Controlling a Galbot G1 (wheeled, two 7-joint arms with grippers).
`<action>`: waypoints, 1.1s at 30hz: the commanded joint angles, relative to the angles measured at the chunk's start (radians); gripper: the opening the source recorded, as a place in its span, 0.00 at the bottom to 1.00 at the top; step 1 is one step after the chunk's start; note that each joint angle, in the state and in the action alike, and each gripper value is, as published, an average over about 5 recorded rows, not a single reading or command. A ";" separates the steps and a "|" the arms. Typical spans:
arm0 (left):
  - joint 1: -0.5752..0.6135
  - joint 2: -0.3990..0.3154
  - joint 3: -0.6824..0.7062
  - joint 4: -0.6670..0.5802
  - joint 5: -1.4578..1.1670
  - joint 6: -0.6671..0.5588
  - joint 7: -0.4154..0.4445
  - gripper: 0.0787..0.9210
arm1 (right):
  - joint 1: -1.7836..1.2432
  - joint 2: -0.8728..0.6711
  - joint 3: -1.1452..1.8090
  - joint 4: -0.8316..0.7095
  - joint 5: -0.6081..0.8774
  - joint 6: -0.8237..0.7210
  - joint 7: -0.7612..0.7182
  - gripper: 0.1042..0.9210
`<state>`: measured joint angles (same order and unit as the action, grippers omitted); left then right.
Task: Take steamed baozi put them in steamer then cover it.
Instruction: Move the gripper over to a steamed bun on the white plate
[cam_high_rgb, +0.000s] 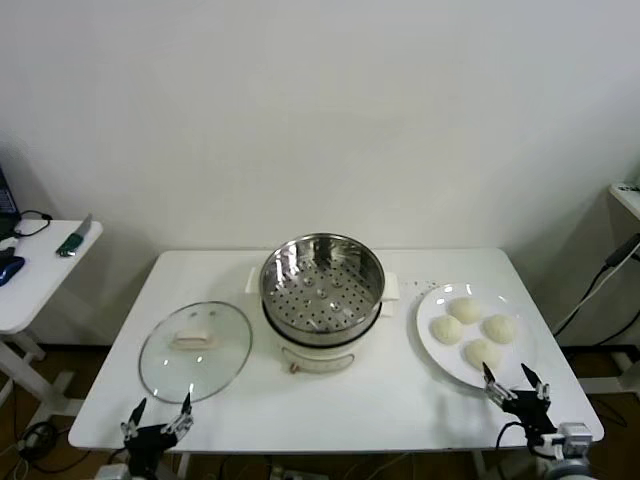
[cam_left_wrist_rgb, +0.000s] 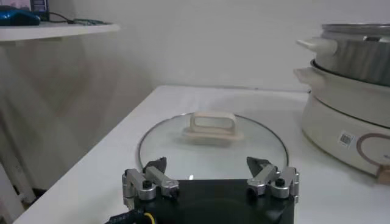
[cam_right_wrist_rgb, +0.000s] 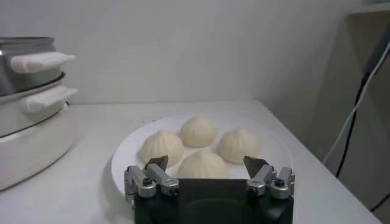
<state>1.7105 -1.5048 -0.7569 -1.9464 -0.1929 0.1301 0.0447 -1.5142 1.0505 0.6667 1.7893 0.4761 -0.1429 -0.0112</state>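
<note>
Steamer (cam_high_rgb: 322, 290) sits uncovered at the middle of a white table (cam_high_rgb: 400, 395). Its glass cover (cam_high_rgb: 195, 350) lies flat on the left; four baozi (cam_high_rgb: 472, 327) rest on a plate (cam_high_rgb: 432, 340) on the right. Left gripper (cam_high_rgb: 158, 416) and right gripper (cam_high_rgb: 515, 384) hover at the near edge, jaws wide, holding nothing.

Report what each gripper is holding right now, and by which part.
Nothing is held. The left gripper is open just short of the glass lid; the right gripper is open in front of the buns on the plate.
</note>
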 joint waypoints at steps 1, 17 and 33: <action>0.000 0.002 0.001 -0.004 -0.001 0.002 0.001 0.88 | 0.078 -0.037 0.009 0.016 -0.038 -0.095 -0.016 0.88; 0.011 0.018 0.008 -0.027 0.002 -0.009 0.014 0.88 | 0.831 -0.511 -0.566 -0.295 -0.197 -0.177 -0.410 0.88; 0.035 0.007 0.009 -0.043 0.009 -0.025 0.024 0.88 | 1.968 -0.513 -1.762 -0.754 -0.413 0.169 -1.135 0.88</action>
<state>1.7431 -1.4974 -0.7487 -1.9874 -0.1845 0.1069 0.0686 0.0357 0.5721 -0.6753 1.2055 0.1407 -0.0783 -0.8887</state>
